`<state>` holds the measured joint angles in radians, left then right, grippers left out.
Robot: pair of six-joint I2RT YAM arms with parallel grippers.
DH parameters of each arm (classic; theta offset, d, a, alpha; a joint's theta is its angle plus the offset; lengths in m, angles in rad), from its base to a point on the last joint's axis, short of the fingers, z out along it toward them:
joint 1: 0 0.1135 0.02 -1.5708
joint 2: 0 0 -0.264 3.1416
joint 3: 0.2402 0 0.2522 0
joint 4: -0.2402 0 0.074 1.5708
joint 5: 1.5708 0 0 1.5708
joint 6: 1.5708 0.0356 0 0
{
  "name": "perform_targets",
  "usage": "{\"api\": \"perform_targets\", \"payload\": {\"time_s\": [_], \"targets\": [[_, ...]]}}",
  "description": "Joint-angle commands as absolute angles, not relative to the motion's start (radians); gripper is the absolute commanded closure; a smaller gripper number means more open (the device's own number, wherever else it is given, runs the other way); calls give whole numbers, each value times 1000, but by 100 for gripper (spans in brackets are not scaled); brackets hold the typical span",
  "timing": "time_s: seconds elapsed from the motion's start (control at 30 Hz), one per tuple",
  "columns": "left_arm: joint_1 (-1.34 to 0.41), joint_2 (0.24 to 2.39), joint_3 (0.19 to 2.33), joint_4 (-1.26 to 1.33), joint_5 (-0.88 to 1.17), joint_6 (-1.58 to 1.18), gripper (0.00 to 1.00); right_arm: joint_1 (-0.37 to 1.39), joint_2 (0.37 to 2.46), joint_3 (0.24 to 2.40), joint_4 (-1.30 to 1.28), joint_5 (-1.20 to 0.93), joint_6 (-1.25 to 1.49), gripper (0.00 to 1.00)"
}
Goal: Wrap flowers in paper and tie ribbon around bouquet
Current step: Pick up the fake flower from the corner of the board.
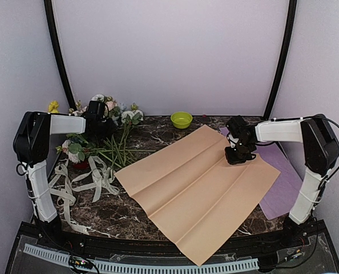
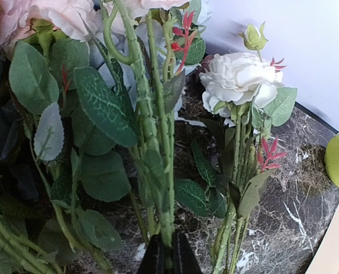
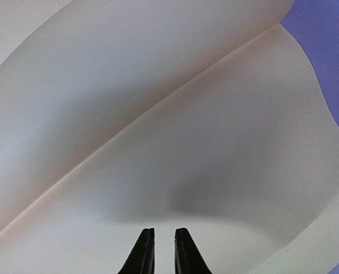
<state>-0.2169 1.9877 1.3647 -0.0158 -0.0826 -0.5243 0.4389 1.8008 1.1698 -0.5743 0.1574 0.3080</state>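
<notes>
as the paper on the counter is thin and floppy, right jaws stand nearly closed at its edge, grip unclear; farther left, left jaws clamp one light, stiff stem of the flowers.

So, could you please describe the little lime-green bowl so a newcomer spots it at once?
On the dark marble table, look beyond the large peach-tan paper sheet to the far edge. The round lime-green bowl stands alone, right of the leafy artificial flowers: smooth, one plain colour.
</notes>
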Motion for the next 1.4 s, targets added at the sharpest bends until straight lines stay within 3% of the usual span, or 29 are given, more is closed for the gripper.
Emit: {"api": "perform_targets", "payload": {"time_s": [0.0,0.27,0.37,0.53,0.6,0.8,0.9,1.17,1.37], "targets": [[-219,1867,1322,11,-101,-485,100,447,1811,1201,-577,155,298,86],[-217,1731,1241,67,-163,-358,100,449,1812,1203,-581,153,293,86],[-211,1712,1208,32,-169,-383,94,451,1810,1200,-578,151,291,85],[-183,1740,1151,5,-126,-447,93,454,1810,1194,-579,145,285,84],[-165,1759,1143,6,-114,-456,89,454,1811,1191,-581,144,280,84],[-130,1825,1246,-29,-115,-393,65,456,1809,1182,-589,155,266,83],[-120,1841,1295,-23,-90,-369,60,456,1808,1179,-591,160,265,83],[-93,1954,1408,-22,17,-426,60,460,1825,1190,-593,147,263,83],[-94,2024,1471,-62,-21,-450,65,465,1826,1195,-601,153,259,83]]}}
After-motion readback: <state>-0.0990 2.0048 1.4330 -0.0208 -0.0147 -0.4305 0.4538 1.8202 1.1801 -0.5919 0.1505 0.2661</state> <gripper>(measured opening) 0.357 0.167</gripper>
